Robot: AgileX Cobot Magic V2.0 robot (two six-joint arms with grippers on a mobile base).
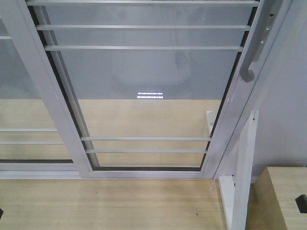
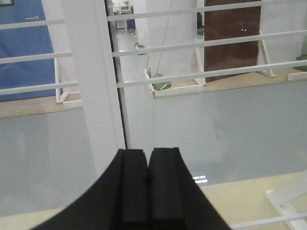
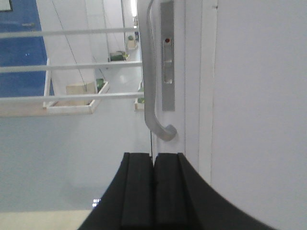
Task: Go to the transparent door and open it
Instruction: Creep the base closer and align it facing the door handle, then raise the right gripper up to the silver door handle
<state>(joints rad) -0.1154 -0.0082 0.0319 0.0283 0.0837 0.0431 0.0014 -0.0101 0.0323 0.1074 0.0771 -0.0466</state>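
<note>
The transparent door [image 1: 144, 86] fills the front view: clear glass in a glossy white frame with thin white horizontal bars. Its curved grey pull handle [image 1: 256, 45] is on the right stile and also shows in the right wrist view [image 3: 151, 72], beside a grey lock plate [image 3: 167, 52]. My right gripper [image 3: 154, 155] is shut and empty, just below the handle's lower end, apart from it. My left gripper [image 2: 147, 152] is shut and empty, facing the door's left stile [image 2: 93, 81] and glass. Only the tips of both grippers show in the front view.
A similar barred glass panel without a handle [image 1: 24, 120] stands to the left. A white wall [image 3: 259, 96] is right of the door. A white frame post [image 1: 242, 177] and a wooden box [image 1: 283, 196] are at the lower right. The floor [image 1: 110, 203] is light wood.
</note>
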